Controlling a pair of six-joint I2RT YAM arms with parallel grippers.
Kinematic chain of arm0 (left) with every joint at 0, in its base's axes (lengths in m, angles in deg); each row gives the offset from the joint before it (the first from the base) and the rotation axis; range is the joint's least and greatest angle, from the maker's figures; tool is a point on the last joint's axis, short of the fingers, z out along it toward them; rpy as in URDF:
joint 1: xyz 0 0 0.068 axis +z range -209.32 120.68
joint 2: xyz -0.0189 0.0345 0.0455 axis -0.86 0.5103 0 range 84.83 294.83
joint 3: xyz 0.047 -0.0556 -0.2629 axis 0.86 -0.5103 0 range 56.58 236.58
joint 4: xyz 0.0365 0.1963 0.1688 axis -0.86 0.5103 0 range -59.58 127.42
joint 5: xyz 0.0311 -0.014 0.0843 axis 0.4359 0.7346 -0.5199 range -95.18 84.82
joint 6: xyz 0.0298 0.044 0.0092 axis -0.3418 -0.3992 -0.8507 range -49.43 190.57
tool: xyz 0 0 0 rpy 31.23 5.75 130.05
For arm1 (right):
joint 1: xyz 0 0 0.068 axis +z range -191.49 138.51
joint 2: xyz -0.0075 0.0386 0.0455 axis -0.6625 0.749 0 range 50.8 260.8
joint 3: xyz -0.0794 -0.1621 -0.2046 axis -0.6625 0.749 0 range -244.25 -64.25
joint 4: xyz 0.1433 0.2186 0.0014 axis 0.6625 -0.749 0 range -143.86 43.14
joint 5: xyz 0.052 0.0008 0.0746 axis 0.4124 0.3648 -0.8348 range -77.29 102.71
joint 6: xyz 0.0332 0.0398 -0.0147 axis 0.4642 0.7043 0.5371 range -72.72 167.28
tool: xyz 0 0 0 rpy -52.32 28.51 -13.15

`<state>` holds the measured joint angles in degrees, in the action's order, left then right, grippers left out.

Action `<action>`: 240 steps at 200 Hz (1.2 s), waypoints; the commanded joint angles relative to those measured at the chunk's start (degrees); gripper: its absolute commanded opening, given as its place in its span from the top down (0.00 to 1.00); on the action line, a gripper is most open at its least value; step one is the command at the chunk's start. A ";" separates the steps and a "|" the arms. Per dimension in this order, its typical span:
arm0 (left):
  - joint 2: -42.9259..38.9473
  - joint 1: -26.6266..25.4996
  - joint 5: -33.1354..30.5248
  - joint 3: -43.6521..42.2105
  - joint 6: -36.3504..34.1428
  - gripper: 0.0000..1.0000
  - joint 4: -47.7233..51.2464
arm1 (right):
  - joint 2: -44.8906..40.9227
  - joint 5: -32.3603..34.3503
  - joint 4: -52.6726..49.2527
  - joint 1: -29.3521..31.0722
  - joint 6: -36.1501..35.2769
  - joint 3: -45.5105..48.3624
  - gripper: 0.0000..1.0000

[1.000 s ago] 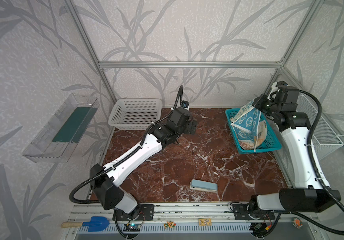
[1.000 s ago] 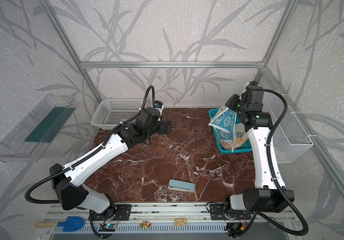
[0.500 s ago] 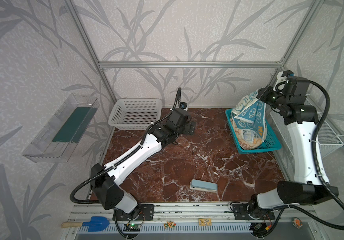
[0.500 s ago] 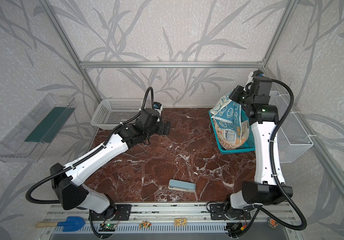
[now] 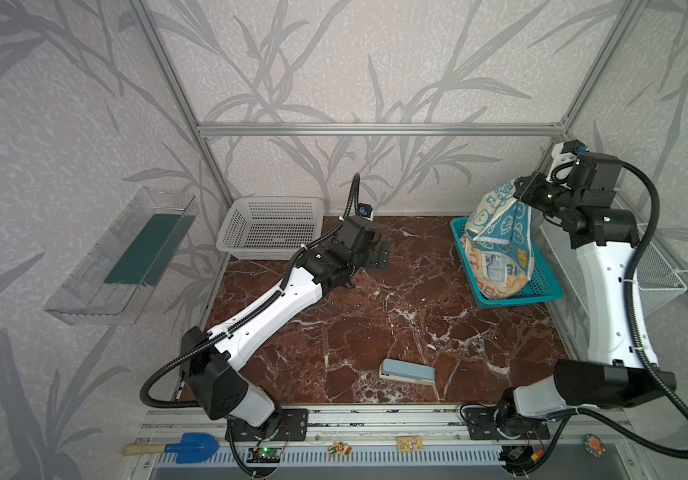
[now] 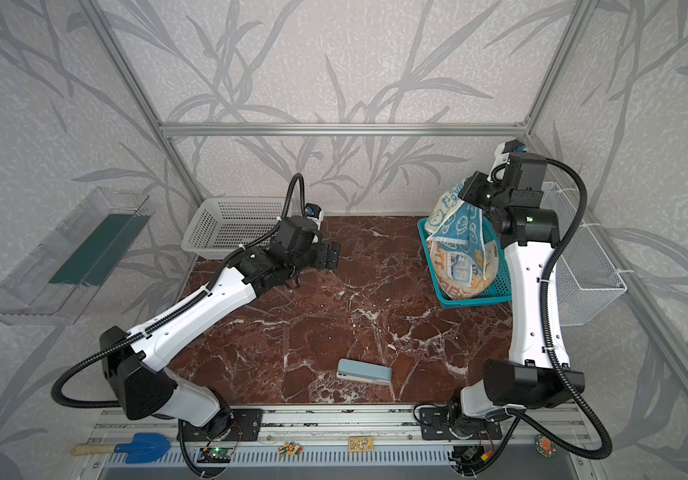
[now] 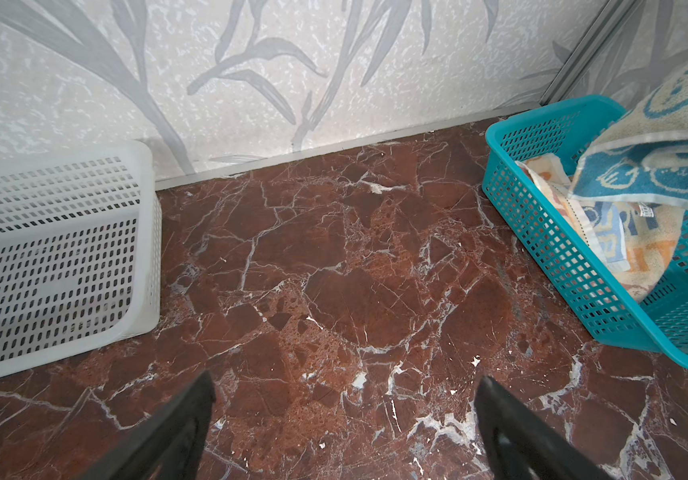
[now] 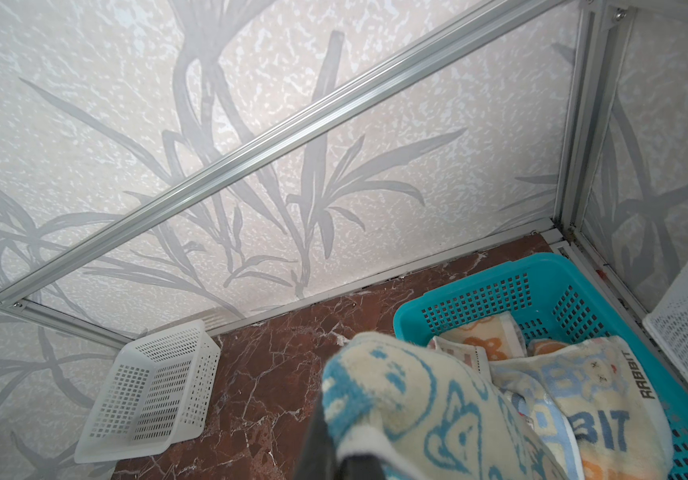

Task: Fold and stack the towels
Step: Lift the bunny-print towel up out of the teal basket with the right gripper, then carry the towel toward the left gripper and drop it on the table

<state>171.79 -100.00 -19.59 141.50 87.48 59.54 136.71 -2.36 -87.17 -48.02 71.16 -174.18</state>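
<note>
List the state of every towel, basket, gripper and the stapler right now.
Blue towel: hanging from the right gripper, above the teal basket.
Lettered towel: crumpled in the teal basket.
Orange towel: crumpled in the teal basket.
Teal basket: upright, holding two towels.
White basket: upright, no towel inside.
Stapler: lying flat on the table.
Left gripper: open, holding nothing.
Right gripper: shut on the blue towel.

Both top views are looking steeply down from high at the front over the whole marble tabletop. Both wrist cameras are facing the back wall, sharing the white basket and teal basket: the left from low, the right close over the cream-and-blue towel.
</note>
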 commanded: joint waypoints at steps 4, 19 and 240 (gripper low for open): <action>-1.61 0.43 0.33 -0.94 1.57 0.01 0.50 | -0.30 -1.90 -0.53 -0.68 -0.99 1.79 0.99; -1.72 0.49 0.43 -1.18 1.68 0.01 0.43 | -1.15 -2.74 0.66 -0.90 -0.73 3.92 0.99; -3.13 7.37 7.80 -3.26 10.69 0.01 1.29 | -3.39 -22.58 12.87 10.73 3.24 7.43 1.00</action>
<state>171.38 -94.45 -12.69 139.19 95.24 59.85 133.33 -24.61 -76.64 -43.56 73.95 -165.22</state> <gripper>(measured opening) 0.992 0.049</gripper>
